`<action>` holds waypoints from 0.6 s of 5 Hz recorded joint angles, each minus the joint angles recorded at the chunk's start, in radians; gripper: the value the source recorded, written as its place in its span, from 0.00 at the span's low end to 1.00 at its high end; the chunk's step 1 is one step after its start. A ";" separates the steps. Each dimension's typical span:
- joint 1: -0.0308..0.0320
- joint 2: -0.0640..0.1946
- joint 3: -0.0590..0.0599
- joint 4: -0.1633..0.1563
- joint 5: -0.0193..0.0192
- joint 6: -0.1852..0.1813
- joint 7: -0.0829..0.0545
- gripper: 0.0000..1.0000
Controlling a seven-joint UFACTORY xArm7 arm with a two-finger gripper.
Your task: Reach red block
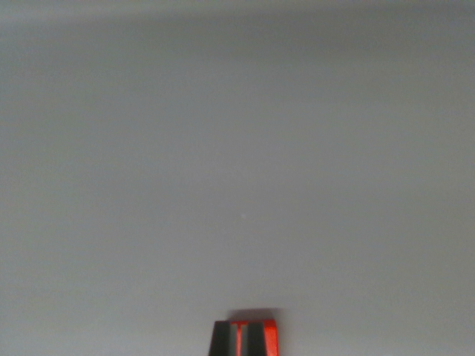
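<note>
I'm looking down through the wrist view and seeing mostly a plain grey surface, blurry and featureless apart from a tiny pale speck near the middle. At the bottom edge, just right of centre, the gripper is showing as two dark fingers standing side by side, cut off by the frame. The red block is sitting right there with them: red is showing in the thin gap between the fingers and on the wrist view's right of them. I can't tell whether the gripper is clamping the block or just resting against it.
</note>
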 joint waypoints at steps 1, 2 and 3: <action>0.0006 0.004 0.000 -0.043 -0.0037 -0.045 0.001 0.00; 0.0006 0.004 0.000 -0.043 -0.0037 -0.045 0.001 0.00; 0.0011 0.007 0.001 -0.088 -0.0076 -0.092 0.002 0.00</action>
